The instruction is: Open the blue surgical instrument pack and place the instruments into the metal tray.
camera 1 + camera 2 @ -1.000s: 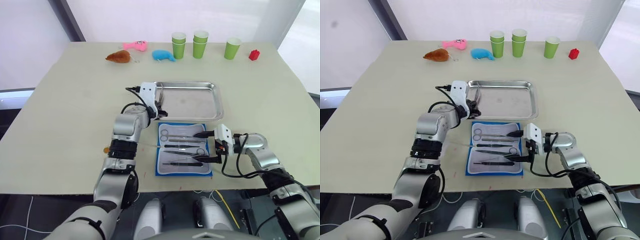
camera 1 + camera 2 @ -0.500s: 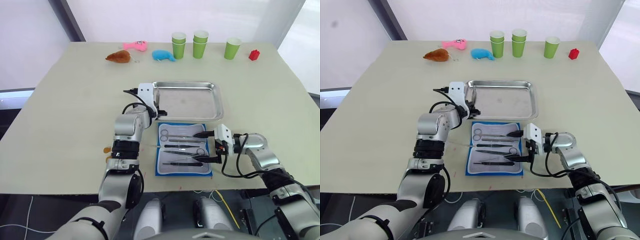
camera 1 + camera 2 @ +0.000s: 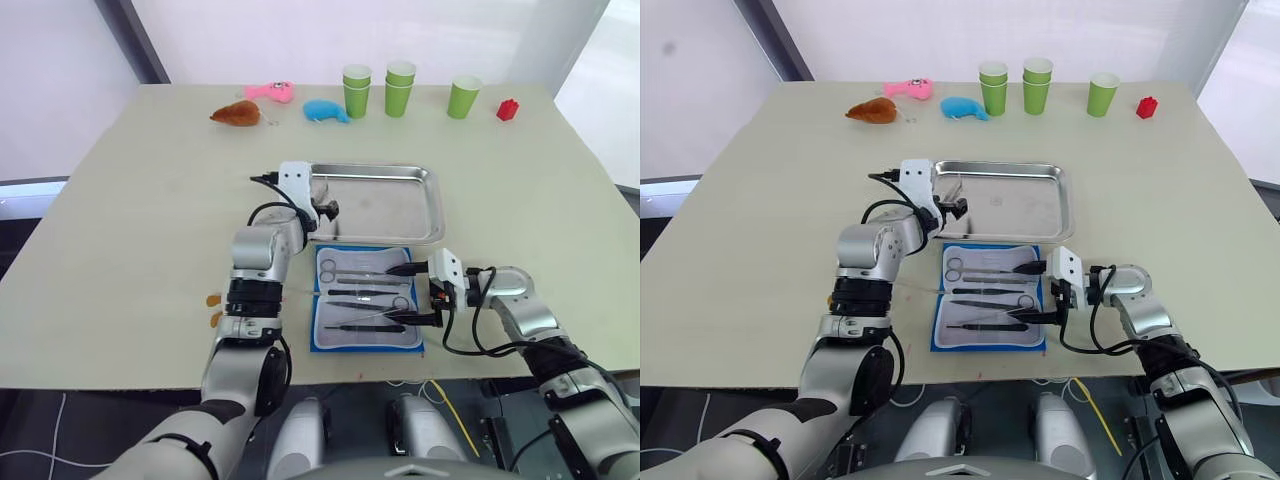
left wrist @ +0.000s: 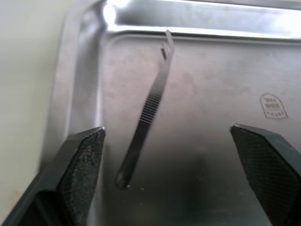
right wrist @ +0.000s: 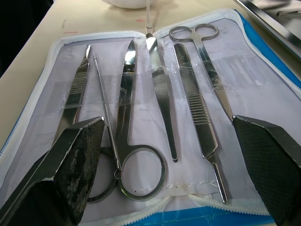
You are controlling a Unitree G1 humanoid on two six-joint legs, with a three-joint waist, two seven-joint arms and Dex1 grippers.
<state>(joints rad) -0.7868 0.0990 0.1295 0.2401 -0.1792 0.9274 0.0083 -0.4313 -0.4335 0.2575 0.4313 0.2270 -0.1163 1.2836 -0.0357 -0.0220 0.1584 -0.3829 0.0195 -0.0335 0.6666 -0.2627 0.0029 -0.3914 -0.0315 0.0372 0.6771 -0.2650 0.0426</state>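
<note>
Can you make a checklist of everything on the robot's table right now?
Surface: beige table.
Job's things: blue surgical instrument pack lies open, instruments inside; one tweezers in the metal tray.
Clutter: green cups, pink toy, blue whale toy, brown toy, red block.
Grippers: left gripper open over tray; right gripper open at pack.
Cables: black wires on the arms.
Surroundings: pale walls.
</note>
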